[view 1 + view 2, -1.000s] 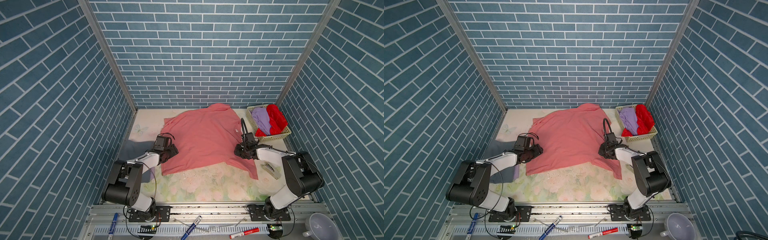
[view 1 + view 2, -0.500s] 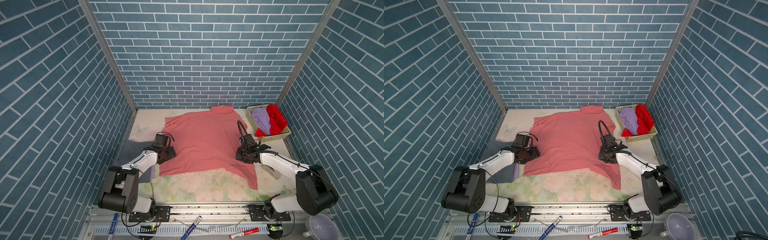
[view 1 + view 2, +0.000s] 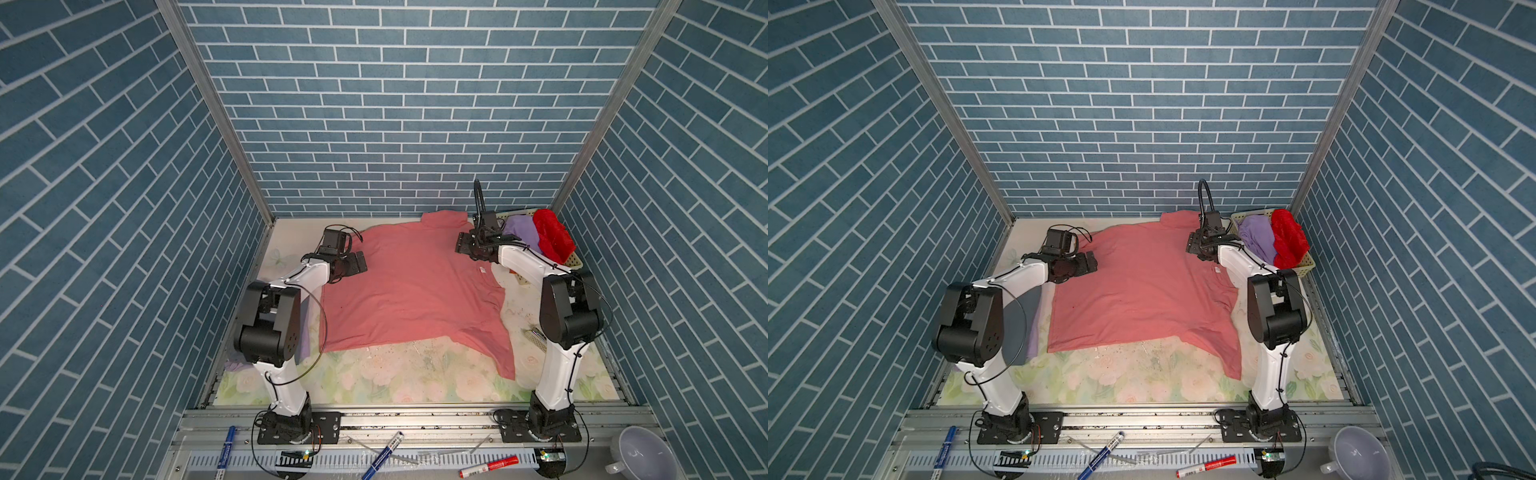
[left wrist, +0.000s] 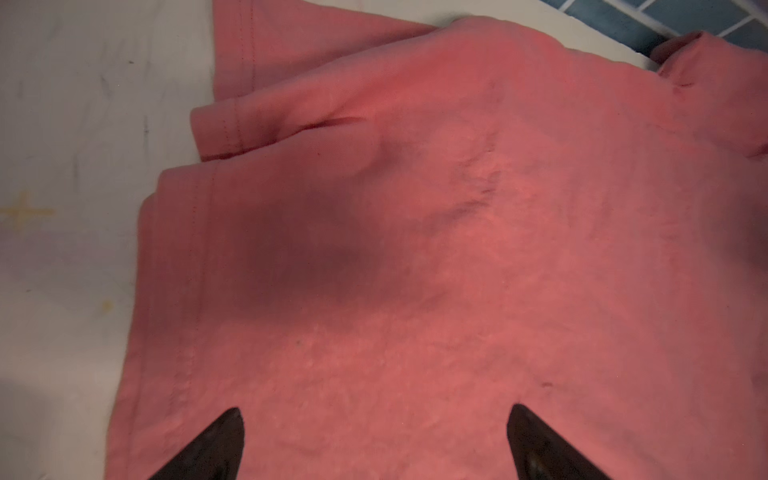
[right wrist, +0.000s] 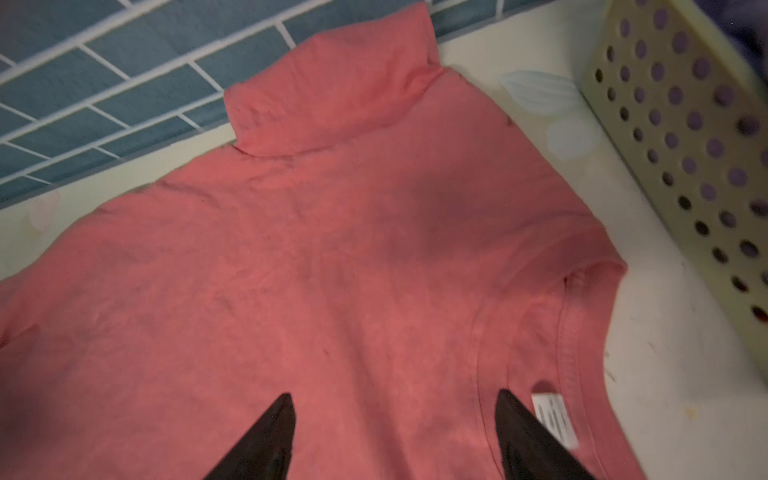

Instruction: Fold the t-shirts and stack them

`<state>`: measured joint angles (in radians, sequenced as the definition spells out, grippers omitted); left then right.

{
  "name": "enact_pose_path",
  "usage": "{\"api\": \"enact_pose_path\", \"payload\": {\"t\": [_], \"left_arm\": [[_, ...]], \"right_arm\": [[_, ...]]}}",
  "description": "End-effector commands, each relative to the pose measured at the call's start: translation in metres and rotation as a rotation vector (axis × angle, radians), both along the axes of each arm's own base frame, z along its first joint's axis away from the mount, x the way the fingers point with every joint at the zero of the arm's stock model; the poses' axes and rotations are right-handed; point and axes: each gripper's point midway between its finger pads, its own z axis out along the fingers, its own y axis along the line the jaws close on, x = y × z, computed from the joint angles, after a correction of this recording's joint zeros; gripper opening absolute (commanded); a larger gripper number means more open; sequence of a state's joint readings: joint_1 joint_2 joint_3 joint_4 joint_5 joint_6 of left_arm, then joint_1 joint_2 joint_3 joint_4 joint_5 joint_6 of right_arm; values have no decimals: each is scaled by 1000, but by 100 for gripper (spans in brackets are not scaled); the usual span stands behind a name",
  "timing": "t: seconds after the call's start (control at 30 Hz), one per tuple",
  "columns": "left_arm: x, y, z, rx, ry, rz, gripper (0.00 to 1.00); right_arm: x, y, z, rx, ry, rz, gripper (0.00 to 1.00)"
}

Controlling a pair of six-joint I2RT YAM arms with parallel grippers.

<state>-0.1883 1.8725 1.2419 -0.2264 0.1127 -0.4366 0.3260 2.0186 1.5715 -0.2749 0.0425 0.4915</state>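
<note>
left tool (image 4: 376, 409) spread wide, empty | salmon t-shirt (image 3: 411, 286) flat, label (image 5: 555, 419) showing

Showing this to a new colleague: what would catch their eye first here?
A salmon pink t-shirt lies spread across the middle of the flowered table. At the far right corner, a cream basket holds a bright red shirt and a lavender shirt. The left claw and right claw hover open above the pink one.

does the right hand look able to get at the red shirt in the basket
Probably yes: the right hand is open, empty, beside the basket, and the red shirt lies on top, uncovered.
</note>
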Motion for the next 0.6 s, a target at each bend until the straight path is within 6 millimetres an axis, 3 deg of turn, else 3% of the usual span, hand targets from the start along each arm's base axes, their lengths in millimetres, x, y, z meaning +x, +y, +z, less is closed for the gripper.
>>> {"api": "enact_pose_path", "payload": {"t": [0.0,0.1,0.2,0.37,0.57], "left_arm": [[14,0,-6,19,3,-14,100],[16,1,-19,31,43,-4,100],[10,4,-31,40,73,11,100],[-11,11,-52,61,136,32,100],[-43,17,-76,59,213,42,100]], "right_arm": [[21,8,0,20,-13,48,76],[27,9,-17,28,16,54,76],[21,4,-40,2,69,48,75],[-12,-3,-80,-12,180,46,71],[-55,-17,-109,-31,276,29,68]]}}
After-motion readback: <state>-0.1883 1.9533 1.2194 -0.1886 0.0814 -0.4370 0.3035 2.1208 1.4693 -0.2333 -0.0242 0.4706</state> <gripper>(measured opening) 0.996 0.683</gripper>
